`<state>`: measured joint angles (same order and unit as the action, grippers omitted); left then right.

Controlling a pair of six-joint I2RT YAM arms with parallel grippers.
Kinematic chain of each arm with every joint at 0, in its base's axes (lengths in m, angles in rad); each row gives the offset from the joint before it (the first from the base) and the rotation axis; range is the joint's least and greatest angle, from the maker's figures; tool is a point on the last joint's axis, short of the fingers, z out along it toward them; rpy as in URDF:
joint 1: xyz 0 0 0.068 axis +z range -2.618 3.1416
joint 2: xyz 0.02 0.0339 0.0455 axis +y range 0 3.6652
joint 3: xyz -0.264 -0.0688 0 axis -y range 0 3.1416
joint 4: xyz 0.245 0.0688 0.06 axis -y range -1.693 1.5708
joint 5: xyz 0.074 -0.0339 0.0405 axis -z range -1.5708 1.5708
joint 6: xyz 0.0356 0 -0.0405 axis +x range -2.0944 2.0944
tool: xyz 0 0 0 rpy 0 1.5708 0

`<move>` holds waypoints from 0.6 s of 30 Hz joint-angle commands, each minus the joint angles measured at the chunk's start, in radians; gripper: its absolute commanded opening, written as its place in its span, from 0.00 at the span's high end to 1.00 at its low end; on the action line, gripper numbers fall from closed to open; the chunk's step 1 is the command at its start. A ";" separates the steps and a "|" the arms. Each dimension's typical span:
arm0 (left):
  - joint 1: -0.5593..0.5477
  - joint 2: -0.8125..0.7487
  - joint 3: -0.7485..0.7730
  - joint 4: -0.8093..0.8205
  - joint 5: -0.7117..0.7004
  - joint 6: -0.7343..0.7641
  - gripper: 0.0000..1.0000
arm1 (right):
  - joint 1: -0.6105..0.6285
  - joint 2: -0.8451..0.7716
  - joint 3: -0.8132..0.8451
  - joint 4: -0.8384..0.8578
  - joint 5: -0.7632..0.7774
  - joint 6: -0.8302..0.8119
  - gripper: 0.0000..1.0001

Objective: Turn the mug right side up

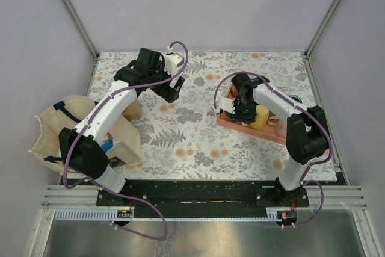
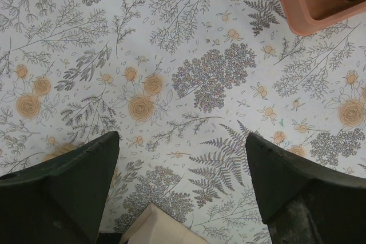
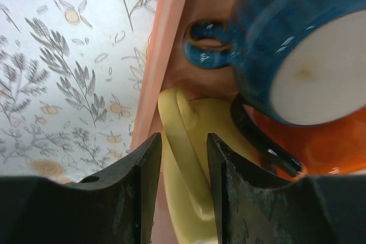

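Desk (image 1: 198,133), covered by a floral cloth. A salmon tray (image 1: 272,136) sits toward the right edge, about midway between the near and far edges.

Task item: the yellow mug (image 1: 261,118) lies inside the tray. In the right wrist view its handle (image 3: 177,141) stands close against the tray's wall (image 3: 166,38). Its orientation cannot be determined from either view.

Right gripper (image 3: 183,138): lowered into the tray over the yellow mug. The two fingers stand close together, one on each side of the yellow handle. Whether they actually press on it cannot be told.

Left gripper (image 2: 180,138): held above bare cloth toward the far left of the desk, well apart from the tray. Fingers spread wide, nothing between them.

Other contents of the tray: a blue mug (image 3: 274,27) with its pale bottom turned toward the wrist camera and its handle pointing at the tray wall. An orange mug (image 3: 326,147) with a black handle lies just beside it, touching or nearly touching the yellow one.

At the desk's left edge: a canvas bag (image 1: 48,130) and a brown box (image 1: 129,139).
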<state>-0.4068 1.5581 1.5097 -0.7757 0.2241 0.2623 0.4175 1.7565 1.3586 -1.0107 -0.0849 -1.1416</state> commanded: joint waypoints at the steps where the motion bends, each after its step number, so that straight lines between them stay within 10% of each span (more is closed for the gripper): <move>1: -0.004 -0.029 0.009 0.026 0.009 -0.011 0.05 | -0.003 -0.014 -0.065 0.026 0.143 -0.064 0.54; 5: -0.004 -0.023 0.021 0.026 0.014 -0.012 0.05 | 0.000 -0.025 -0.107 0.067 0.198 -0.121 0.53; 18: -0.004 -0.013 0.017 0.030 0.009 -0.011 0.05 | 0.007 -0.179 0.109 -0.132 0.033 -0.100 1.00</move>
<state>-0.4068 1.5581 1.5093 -0.7753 0.2249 0.2577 0.4286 1.7088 1.3254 -1.0294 0.0067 -1.2514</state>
